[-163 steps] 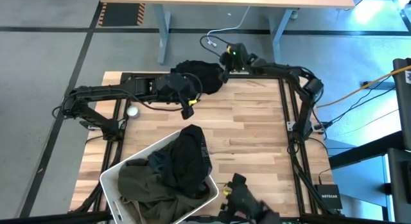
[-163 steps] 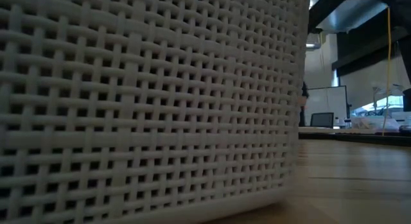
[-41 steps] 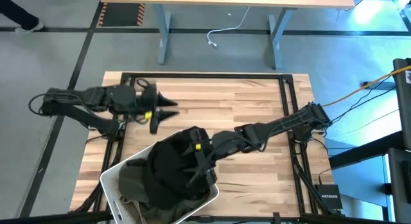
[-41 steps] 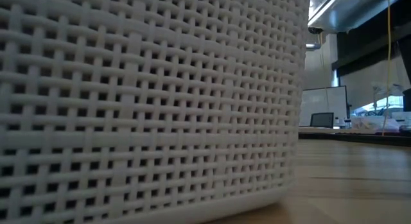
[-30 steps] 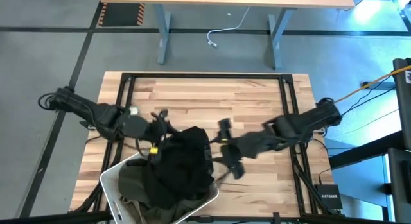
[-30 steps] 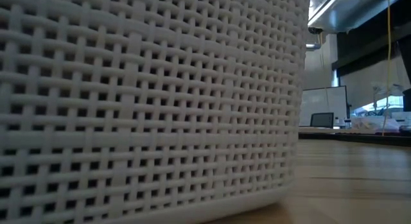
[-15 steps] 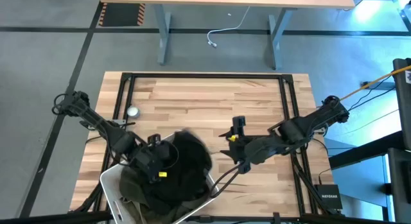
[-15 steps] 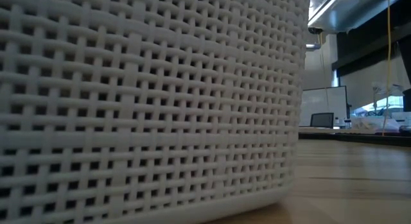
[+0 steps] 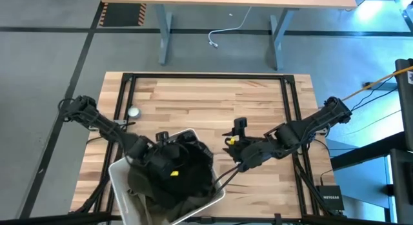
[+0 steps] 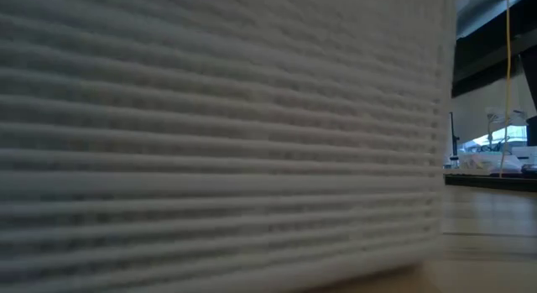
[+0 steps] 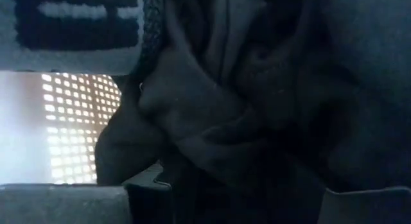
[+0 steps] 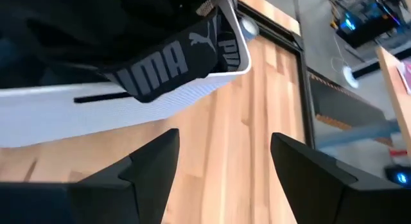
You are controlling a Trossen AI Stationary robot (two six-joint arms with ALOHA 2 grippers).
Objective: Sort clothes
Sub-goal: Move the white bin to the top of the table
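The clothes (image 9: 177,173), a dark heap with olive underneath, fill the white bin (image 9: 119,176) at the counter's (image 9: 213,102) near left corner. The left gripper (image 9: 169,168) is pressed down into the heap, jaws released. The right gripper (image 9: 231,142), jaws released and grasping nothing, hangs just right of the bin over bare wood. A small round silver thing (image 9: 133,112) lies farther left

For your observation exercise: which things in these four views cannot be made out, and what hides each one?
- Left pincer: high view, buried among the black clothes; what it touches is hidden.
- Clothes lower in the white bin: high view, covered by the top layer.
- Table beyond the bin: low view, blocked by the blurred bin wall.
- Small round object: high view, too small to identify.
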